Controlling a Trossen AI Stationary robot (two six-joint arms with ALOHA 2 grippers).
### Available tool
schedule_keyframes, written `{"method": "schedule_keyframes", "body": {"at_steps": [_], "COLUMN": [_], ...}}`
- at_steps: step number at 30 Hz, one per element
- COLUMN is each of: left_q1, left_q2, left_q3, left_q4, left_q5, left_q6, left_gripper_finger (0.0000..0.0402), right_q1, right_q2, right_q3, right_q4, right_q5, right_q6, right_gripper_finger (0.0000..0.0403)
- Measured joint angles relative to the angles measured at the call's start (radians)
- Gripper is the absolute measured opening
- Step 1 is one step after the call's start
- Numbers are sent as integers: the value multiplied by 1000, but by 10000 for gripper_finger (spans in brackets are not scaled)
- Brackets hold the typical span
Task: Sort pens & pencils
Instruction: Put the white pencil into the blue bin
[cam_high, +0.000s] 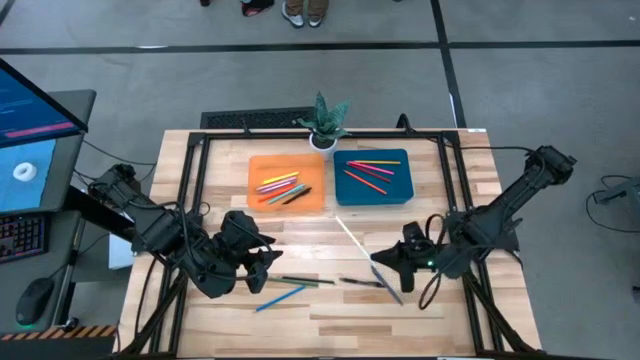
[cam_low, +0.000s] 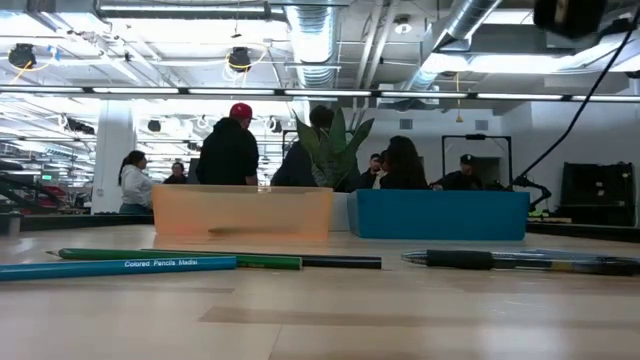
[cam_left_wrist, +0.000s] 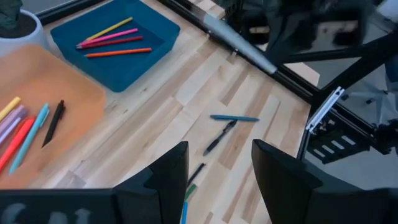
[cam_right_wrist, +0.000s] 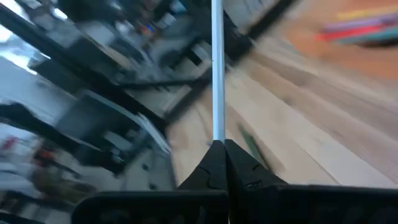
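My left gripper (cam_high: 268, 262) hangs over the front left of the table (cam_high: 330, 300), its fingers (cam_left_wrist: 171, 177) spread apart and holding nothing. Just in front of it a blue pencil (cam_high: 279, 297) lies on the wood, with a green pencil (cam_high: 305, 281) beside it and a black pen (cam_high: 360, 283) further right. Behind these, the orange tray (cam_high: 287, 182) holds several pens, including yellow, pink, red and black ones. To its right, close to it, the blue tray (cam_high: 374, 177) holds pink, orange and yellow pencils. A small potted plant (cam_high: 325, 122) stands behind the two trays. On the right, my right gripper (cam_high: 385, 260) is closed on one end of a white pencil (cam_high: 352, 237), which angles back toward the trays.
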Motion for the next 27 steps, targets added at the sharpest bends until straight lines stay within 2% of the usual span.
{"method": "schedule_keyframes", "body": {"at_steps": [9,17,21,27], "left_q1": [0,0,0,0], "left_q2": [0,0,0,0], "left_q3": [0,0,0,0], "left_q4": [15,16,16,15], "left_q5": [-19,-46,-58,-55], "left_q6": [29,53,66,72], "left_gripper_finger": [167,167,167,167], "right_q1": [0,0,-3,-2], "right_q2": [-87,-139,-161,-152], "right_q3": [1,2,2,2], "right_q4": [334,596,534,299], "right_q5": [18,-72,-36,33], "right_q6": [-276,-485,-486,-377], "right_gripper_finger": [3,3,3,8]}}
